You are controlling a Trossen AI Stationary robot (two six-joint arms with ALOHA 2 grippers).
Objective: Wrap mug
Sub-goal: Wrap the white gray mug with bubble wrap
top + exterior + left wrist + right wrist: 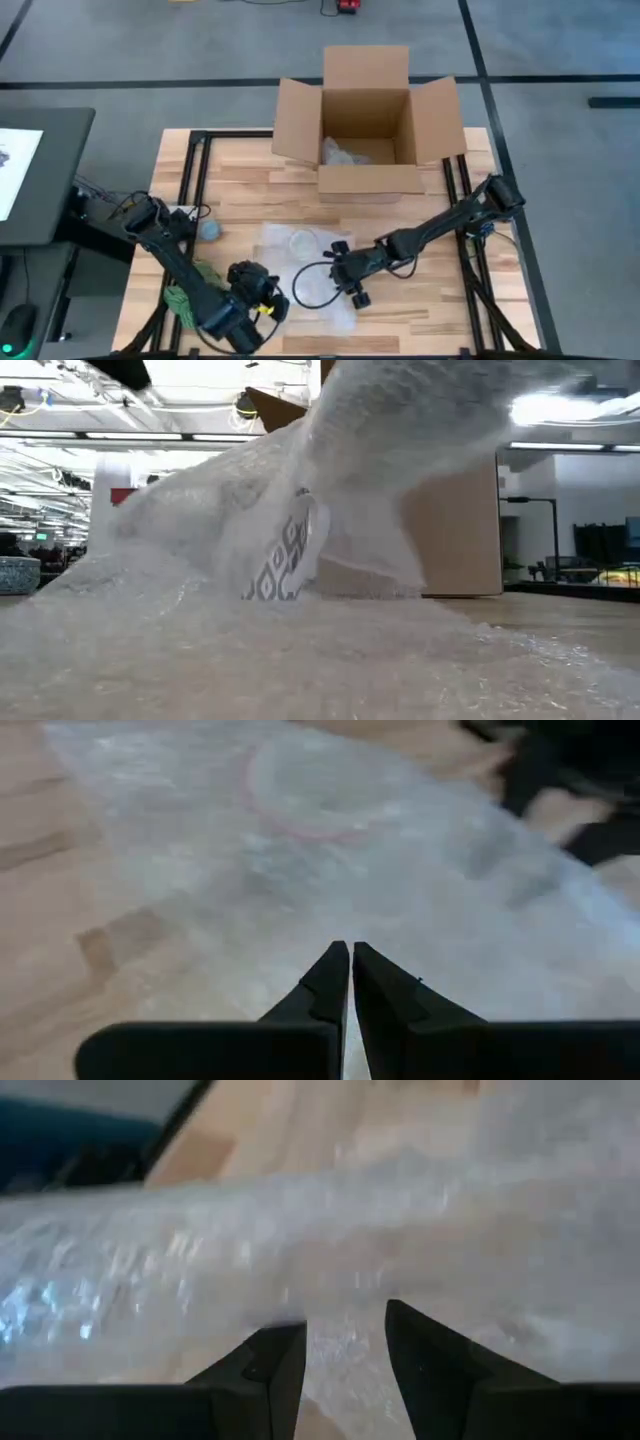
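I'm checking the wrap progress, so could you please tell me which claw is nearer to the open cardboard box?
Right. The right claw sits just below the open brown cardboard box; the left claw lies farther toward the table's near edge.

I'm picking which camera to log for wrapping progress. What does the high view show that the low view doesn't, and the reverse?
Only the high view shows both arms: the left gripper at the near edge of the bubble wrap, the right gripper over the wrap, and the open cardboard box seen into from above. Only the low view shows the patterned mug upright under the raised wrap, with the room behind. Both share the bubble wrap, the box and the wooden table.
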